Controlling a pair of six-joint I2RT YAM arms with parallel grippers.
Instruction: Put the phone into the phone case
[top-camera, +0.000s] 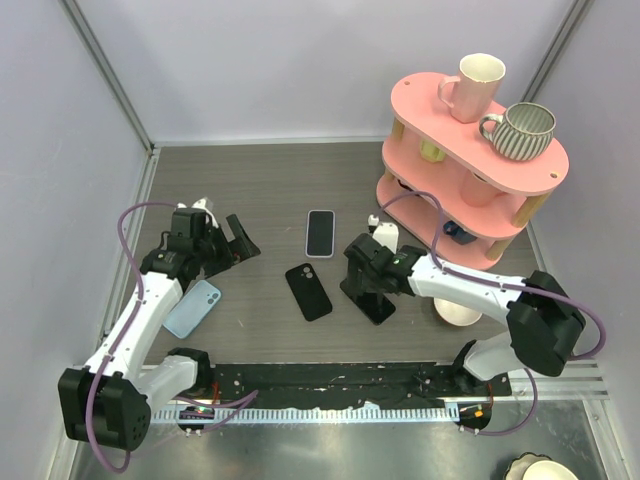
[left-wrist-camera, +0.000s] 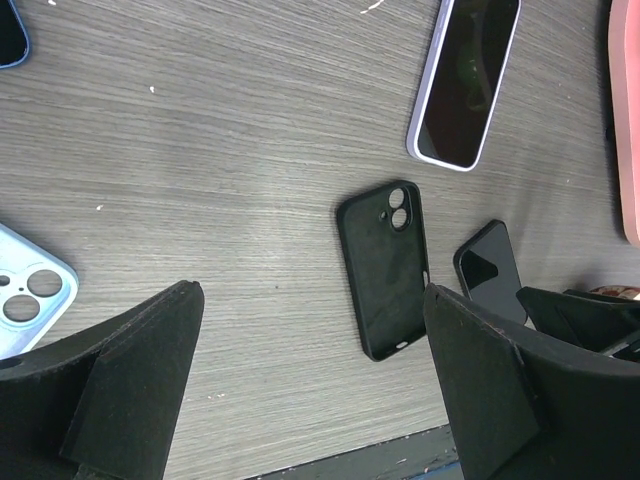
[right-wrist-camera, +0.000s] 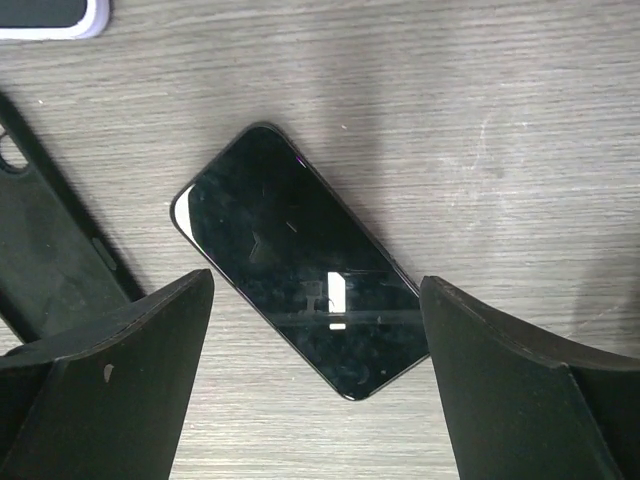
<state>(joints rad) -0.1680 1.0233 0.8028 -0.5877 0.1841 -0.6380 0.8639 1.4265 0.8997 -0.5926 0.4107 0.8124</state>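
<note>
A grey wood-grain table (top-camera: 260, 170) is carrying everything. At the left, the left gripper (top-camera: 228, 245) is hanging wide open and empty, probably parked clear of the work. The black phone case (top-camera: 308, 291) is lying flat mid-table. Just right of it, the right gripper (right-wrist-camera: 315, 283), jaws wide, is straddling the phone (right-wrist-camera: 300, 290), gripping nothing. Only its wrist view is showing this; overhead, the fingers are hiding part of the phone.
</note>
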